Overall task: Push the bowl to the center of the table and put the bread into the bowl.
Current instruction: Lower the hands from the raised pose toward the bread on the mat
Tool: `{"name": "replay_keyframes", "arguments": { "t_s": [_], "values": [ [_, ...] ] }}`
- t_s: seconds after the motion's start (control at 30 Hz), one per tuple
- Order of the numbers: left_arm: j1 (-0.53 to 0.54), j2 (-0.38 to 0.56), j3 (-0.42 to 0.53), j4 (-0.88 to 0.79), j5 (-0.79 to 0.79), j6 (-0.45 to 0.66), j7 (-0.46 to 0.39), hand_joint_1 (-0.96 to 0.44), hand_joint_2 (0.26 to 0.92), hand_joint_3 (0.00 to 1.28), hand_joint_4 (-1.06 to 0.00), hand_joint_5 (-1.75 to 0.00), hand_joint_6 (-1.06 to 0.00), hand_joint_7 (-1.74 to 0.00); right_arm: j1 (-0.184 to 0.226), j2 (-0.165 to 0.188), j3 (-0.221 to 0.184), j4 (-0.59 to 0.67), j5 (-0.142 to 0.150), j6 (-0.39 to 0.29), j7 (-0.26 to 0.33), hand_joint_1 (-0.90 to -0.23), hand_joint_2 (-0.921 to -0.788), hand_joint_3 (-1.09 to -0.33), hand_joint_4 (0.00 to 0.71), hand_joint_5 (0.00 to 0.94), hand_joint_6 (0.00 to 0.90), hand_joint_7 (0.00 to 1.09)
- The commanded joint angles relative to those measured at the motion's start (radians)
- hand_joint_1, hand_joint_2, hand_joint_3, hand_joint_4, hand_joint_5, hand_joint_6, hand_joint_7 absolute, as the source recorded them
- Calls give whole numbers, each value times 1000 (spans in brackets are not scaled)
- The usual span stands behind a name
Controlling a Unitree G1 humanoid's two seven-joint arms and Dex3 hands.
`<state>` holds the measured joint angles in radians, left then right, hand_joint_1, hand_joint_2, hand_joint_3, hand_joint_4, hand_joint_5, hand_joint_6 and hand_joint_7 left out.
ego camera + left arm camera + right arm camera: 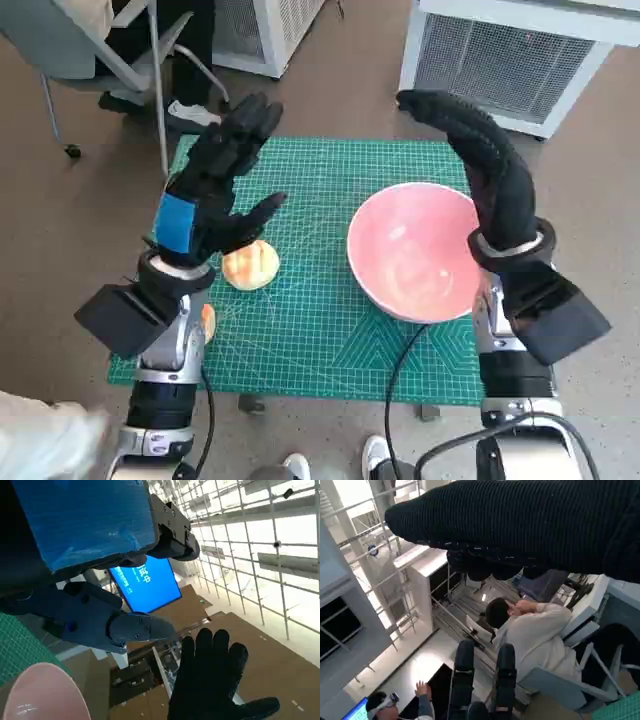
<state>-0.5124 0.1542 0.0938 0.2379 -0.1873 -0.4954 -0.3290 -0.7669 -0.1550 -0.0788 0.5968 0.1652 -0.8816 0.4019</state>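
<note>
Bread [250, 266] lies on the green mat [330, 340] at the left side, just below the left hand [215, 180], which hovers with fingers spread and holds nothing, while the pink bowl [412, 252] sits at the right, beside the right hand [480, 160], also open and empty.

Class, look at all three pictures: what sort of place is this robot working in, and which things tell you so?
Probably an indoor robotics lab or test space. A green cutting mat covers the small table, a lit blue screen stands nearby, and a seated person is close by.
</note>
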Motion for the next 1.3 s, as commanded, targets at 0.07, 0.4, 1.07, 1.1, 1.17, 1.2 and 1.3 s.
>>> {"name": "replay_keyframes", "arguments": {
  "t_s": [0.07,0.4,1.07,1.1,1.17,1.2,1.3],
  "values": [
    [-22,5,3,13,12,-23,8,-399,921,266,-388,-2,-417,-135,8,-8,-2,19,18,0,19,-579,-921,-801,254,4,-1,627],
    [-29,-1,0,16,17,-27,10,-398,921,268,-388,-2,-418,-134,19,-9,-1,14,20,0,24,-572,-921,-805,253,3,-1,626],
    [-23,0,-1,13,17,-39,4,-401,921,269,-388,-1,-421,-129,105,-64,-64,-58,38,18,-15,-561,-921,-899,214,0,-1,579],
    [-23,0,-1,14,16,-40,3,-402,921,270,-388,-1,-421,-129,112,-66,-74,-58,33,18,-27,-555,-921,-913,207,0,-1,567],
    [-21,2,0,17,13,-43,0,-403,921,270,-388,-1,-421,-129,128,-72,-95,-52,22,17,-55,-549,-921,-925,202,0,-1,555],
    [-21,2,0,17,12,-44,-1,-403,921,270,-388,-1,-422,-128,132,-73,-99,-51,19,17,-61,-546,-921,-929,199,0,-1,549],
    [-22,3,2,25,6,-47,-7,-403,921,271,-388,0,-422,-128,153,-93,-137,-3,-1,4,-111,-533,-921,-927,194,0,-1,543]
  ]
}}
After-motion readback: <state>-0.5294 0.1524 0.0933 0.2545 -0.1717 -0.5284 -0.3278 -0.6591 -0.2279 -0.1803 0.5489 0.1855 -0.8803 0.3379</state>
